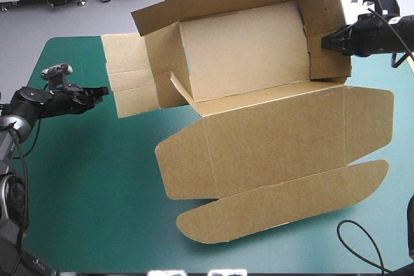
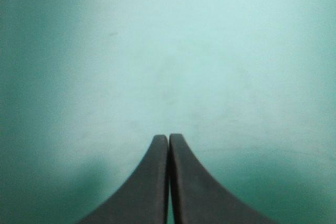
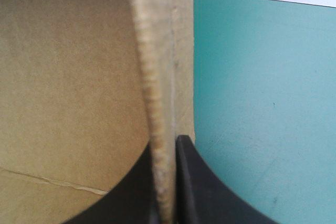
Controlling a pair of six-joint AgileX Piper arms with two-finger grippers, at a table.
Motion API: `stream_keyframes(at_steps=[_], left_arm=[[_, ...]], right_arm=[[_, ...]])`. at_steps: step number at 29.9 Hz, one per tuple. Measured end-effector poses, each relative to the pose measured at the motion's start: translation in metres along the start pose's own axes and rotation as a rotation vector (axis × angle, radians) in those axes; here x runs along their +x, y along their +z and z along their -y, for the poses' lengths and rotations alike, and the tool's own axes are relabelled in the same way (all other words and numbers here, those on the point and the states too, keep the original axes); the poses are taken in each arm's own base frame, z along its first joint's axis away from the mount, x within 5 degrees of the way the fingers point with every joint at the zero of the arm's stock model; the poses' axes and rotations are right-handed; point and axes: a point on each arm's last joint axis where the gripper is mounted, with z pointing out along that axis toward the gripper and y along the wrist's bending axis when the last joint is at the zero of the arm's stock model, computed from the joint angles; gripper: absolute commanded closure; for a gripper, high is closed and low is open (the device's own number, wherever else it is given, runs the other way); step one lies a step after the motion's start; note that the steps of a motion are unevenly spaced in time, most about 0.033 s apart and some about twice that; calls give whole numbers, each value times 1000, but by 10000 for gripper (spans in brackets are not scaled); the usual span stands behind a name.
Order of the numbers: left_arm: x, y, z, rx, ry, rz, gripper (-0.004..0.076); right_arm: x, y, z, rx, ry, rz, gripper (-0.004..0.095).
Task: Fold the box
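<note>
Soft, even light is falling from above on the table (image 1: pixel 97 179), and the box (image 1: pixel 272 134) is throwing only a faint, narrow shadow along its near flaps. Ahead of the left pincer (image 2: pixel 168 139) a pale glare is spreading over the teal-green cover (image 2: pixel 173 66), which is darkening toward the corners. Around the right pincer (image 3: pixel 167 148) the brown board is sitting dimmer than the brightly lit cover beside it.

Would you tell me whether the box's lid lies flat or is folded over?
Flat: the lid lies spread on the teal-green cover, beside the open tray.
</note>
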Motion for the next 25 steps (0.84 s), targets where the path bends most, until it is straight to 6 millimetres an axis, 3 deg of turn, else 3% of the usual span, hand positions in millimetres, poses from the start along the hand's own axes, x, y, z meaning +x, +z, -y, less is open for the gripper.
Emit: stream_keyframes(at_steps=[5,14,20,25], left_arm=[[-5,6,28,369,76,100,733],[-4,-4,78,725,152,81,733],[-11,-15,93,781,126,49,733],[-14,-40,109,792,161,61,733]], right_arm=[[0,0,-1,-10,2,5,927],[0,0,-1,-11,1,5,927],[0,0,-1,-9,-1,5,926],[1,0,2,24,-14,-10,926]])
